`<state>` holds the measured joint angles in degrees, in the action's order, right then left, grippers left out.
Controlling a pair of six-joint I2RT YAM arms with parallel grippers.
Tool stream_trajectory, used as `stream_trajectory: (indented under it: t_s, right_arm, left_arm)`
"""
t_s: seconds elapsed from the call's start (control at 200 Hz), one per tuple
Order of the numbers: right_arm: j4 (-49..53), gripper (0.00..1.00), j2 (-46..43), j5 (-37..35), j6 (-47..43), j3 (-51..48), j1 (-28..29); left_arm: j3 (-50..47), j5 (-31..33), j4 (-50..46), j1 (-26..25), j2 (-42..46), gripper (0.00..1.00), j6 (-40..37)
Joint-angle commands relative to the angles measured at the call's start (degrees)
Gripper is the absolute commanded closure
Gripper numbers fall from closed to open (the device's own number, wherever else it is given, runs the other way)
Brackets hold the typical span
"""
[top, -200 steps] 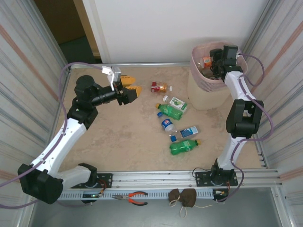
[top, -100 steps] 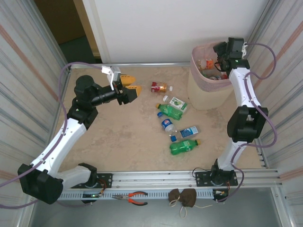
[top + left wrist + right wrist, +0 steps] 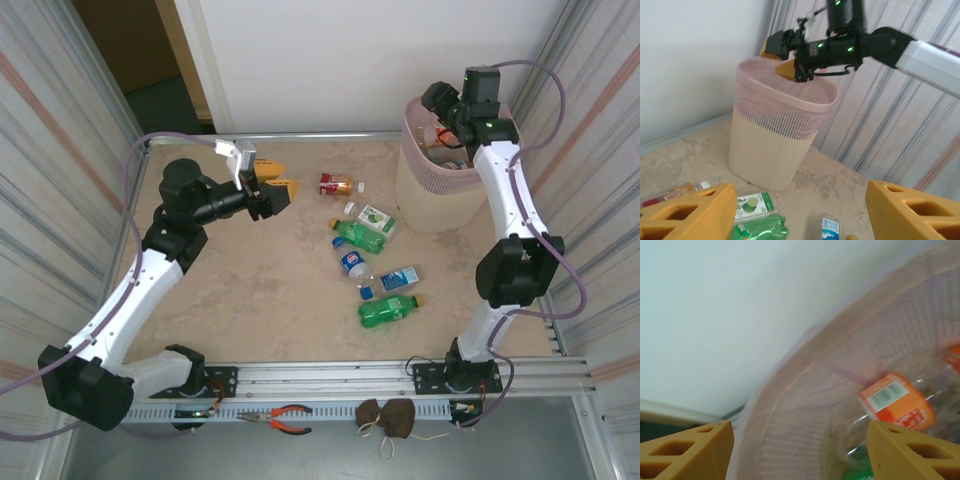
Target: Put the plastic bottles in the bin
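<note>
Found left jaws spread well apart with nothing between, held above the table [image 3: 250, 290] just left of the loose bottles

Counted six bottles lying mid-table, close to the bin: brown bottle [image 3: 337, 183] farthest back, green bottle [image 3: 390, 309] nearest, four more between

Placed the bin [image 3: 420, 205] upright at the table's far right corner. Spotted an orange-label bottle [image 3: 895, 402] already lying inside; could not count the contents beyond that

Found right jaws open and empty, hanging over the bin's mouth at the rim

Judged task partway done: some bottles binned, six left to fetch, none in hand on either side

Compared with a second ago:
- right arm [image 3: 505, 200] lifted up out of the bin mouth, wrist raised and swung back over the rim
- left arm [image 3: 150, 270] hardly shifted, same hover
- table bottles unmoved, same six in the same spots
</note>
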<state>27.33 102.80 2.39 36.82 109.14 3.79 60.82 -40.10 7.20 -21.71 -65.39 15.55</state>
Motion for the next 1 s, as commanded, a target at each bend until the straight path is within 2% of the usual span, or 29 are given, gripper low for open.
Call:
stream_trajectory:
  t_s: [0.0,0.125,0.246,0.371,0.531,0.711,0.792,0.822,0.992]
  right_arm:
    - [3.8,0.31,-4.2,0.4,-8.6,2.3,2.0]
    - [6.6,0.31,-6.4,-0.8,-11.6,1.8,3.5]
    - [7.0,0.31,-9.8,-2.1,-12.9,-0.6,3.7]
    - [6.4,0.31,-13.9,-4.0,-14.6,-5.0,3.3]
    - [5.7,0.31,-18.7,-4.7,-15.3,-9.7,1.1]
    - [5.7,0.31,-23.1,-4.6,-15.6,-13.8,-2.0]
    - [6.0,0.31,-24.6,-4.5,-15.8,-15.0,-3.3]
    - [6.1,0.31,-25.1,-4.4,-15.8,-15.5,-3.7]
    - [7.2,0.32,-27.4,-4.7,-16.2,-17.2,-5.2]
  left_arm:
    - [3.0,2.3,-4.3,0.3,-2.1,0.32,1.5]
    - [7.6,0.2,-11.5,0.3,-6.8,0.31,-1.9]
    - [13.3,-0.8,-21.2,0.3,-12.4,0.32,-11.7]
    - [17.2,1.9,-26.1,0.3,-18.0,0.3,-23.4]
    - [19.0,3.9,-25.5,0.4,-25.0,0.28,-40.4]
    - [21.4,3.8,-22.6,0.4,-33.1,0.13,-56.1]
    - [24.7,4.4,-23.2,0.2,-37.4,0.07,-61.2]
    - [26.2,4.8,-23.6,0.3,-39.1,0.02,-62.8]
    - [33.7,5.8,-24.6,0.3,-48.5,0.01,-69.6]
